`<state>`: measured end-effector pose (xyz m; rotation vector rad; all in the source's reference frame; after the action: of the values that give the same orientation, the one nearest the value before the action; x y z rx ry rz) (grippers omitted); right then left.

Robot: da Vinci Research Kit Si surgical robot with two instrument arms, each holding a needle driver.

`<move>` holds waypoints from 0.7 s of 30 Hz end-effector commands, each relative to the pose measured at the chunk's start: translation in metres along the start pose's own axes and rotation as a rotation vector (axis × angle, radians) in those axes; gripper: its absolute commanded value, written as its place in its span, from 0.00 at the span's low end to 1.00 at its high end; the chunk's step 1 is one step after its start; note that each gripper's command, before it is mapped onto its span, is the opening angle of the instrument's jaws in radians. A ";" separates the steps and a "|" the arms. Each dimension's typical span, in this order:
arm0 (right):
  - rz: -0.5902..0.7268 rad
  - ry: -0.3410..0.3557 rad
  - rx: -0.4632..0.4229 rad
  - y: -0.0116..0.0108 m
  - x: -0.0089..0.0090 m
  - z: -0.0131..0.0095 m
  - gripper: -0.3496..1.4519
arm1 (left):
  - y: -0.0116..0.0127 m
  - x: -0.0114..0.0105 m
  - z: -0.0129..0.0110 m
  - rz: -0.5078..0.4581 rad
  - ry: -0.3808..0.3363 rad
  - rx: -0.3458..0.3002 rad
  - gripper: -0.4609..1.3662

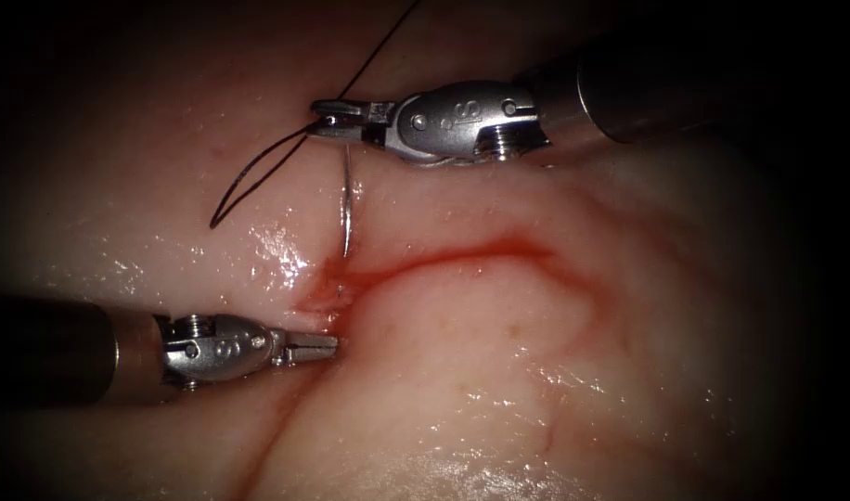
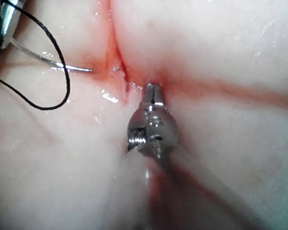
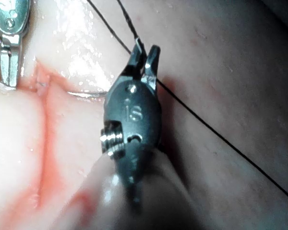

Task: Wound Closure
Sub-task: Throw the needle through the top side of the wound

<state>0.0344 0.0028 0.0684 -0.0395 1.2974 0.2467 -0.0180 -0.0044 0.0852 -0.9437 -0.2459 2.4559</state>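
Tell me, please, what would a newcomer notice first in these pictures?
First, the curved needle, held near its thread end by the right hand, driven into the tissue at the cut's edge, its tip just showing inside the cut. Next, the red-stained cut, curving to the right, and the black thread looping on its left. The left hand, shut and holding nothing, rests its tip at the cut.
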 end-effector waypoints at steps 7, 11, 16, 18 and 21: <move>0.026 0.010 -0.009 0.0007 0.0010 0.0000 0.00 | -0.0002 0.0000 0.0000 0.003 0.000 -0.014 0.06; 0.032 0.003 0.007 -0.0001 0.0008 -0.0001 0.00 | -0.0005 0.0002 -0.0001 0.002 -0.004 -0.015 0.06; 0.026 -0.005 0.023 -0.0014 0.0002 -0.0001 0.00 | -0.0009 0.0006 -0.0005 -0.002 0.003 -0.009 0.06; 0.033 -0.009 0.030 -0.0020 0.0000 -0.0001 0.00 | -0.0010 0.0007 -0.0006 -0.003 0.002 -0.008 0.06; 0.057 -0.013 0.041 -0.0027 -0.0002 -0.0002 0.00 | -0.0011 0.0008 -0.0008 -0.004 0.008 -0.006 0.06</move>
<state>0.0348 0.0000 0.0682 0.0419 1.2900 0.2677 -0.0175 -0.0030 0.0846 -0.9481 -0.2412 2.4491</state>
